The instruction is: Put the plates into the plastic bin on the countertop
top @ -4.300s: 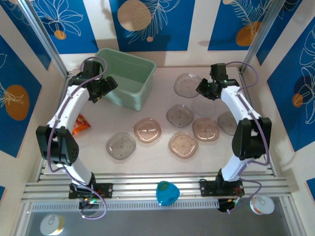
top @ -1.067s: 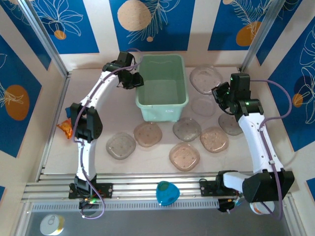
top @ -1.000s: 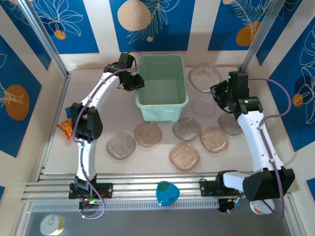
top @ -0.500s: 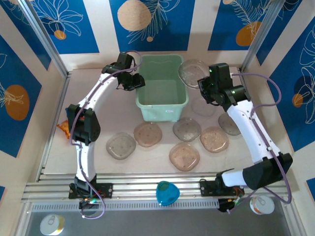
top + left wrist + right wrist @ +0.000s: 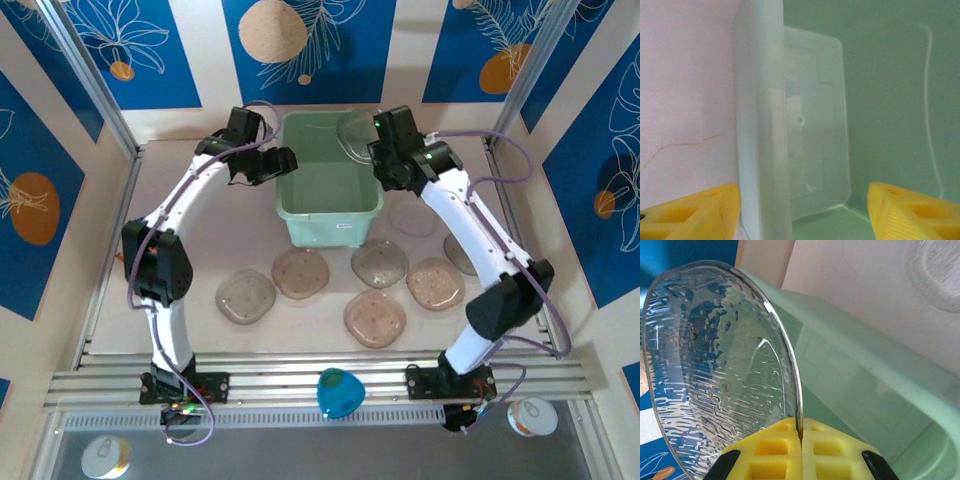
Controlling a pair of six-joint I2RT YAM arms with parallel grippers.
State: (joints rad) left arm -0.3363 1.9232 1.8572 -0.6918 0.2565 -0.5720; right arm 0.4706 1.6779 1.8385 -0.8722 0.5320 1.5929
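Plates (image 5: 374,318) all unbinned: right gripper (image 5: 801,432) pinches one plate (image 5: 720,365) above bin (image 5: 330,228), one-o'clock corner; left gripper (image 5: 272,165) straddles ten-o'clock wall, spread apart.

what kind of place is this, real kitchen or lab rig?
Most likely a lab robot cell, not a real kitchen: a beige tabletop framed by aluminium rails, printed blue leaf panels standing as walls, and two robot arms bolted at the near rail.
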